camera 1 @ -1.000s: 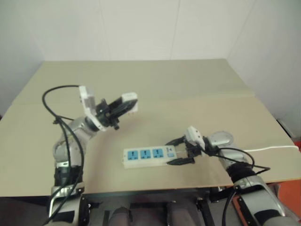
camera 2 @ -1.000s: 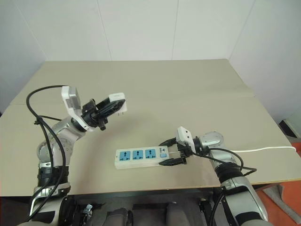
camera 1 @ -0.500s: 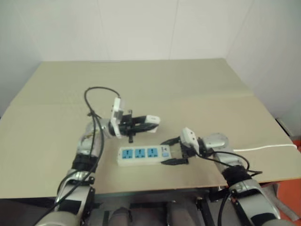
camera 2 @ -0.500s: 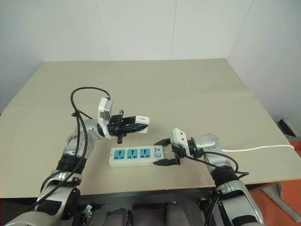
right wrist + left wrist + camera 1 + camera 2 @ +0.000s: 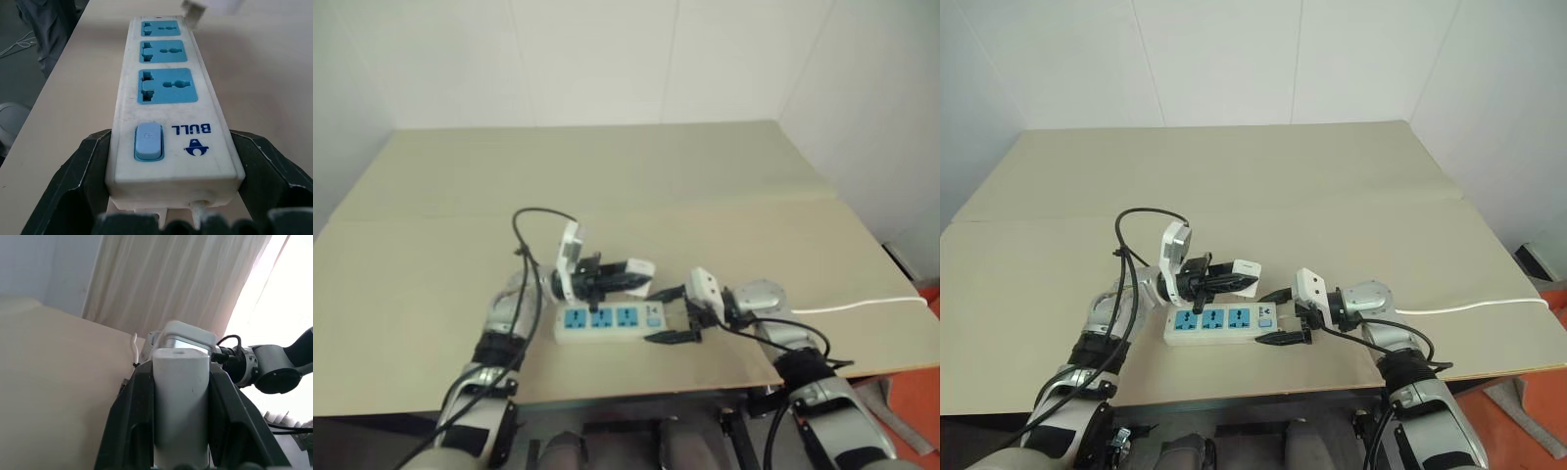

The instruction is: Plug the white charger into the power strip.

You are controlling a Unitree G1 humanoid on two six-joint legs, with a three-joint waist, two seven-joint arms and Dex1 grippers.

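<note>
One charger [image 5: 1242, 267], a small white block, sits pinched between the left gripper [image 5: 1224, 274]'s two black fingers [image 5: 128, 421], which clamp its long sides; it hangs just above the strip [image 5: 1219, 323], over the far edge near the socket closest to the switch, not yet seated in any face. It looks light, rigid and smooth-sided, so a side pinch could let it slip or twist when pressed down; holding low on the body, close to the prong end, would probably keep it square, though the prongs themselves are too small to make out here. Below it the strip lies flat on the table [image 5: 1351, 206], its three blue sockets [image 5: 167, 92] in a row and its pale blue switch [image 5: 147, 142] at the end nearest the right gripper [image 5: 1283, 315]. That gripper grasps the strip's switch end, a finger on each long side, steadying it. The strip also looks stiff and light, likely to skid on the smooth top unless braced. From the switch end a thin white cord [image 5: 1474, 305] runs away toward the table's right edge.
</note>
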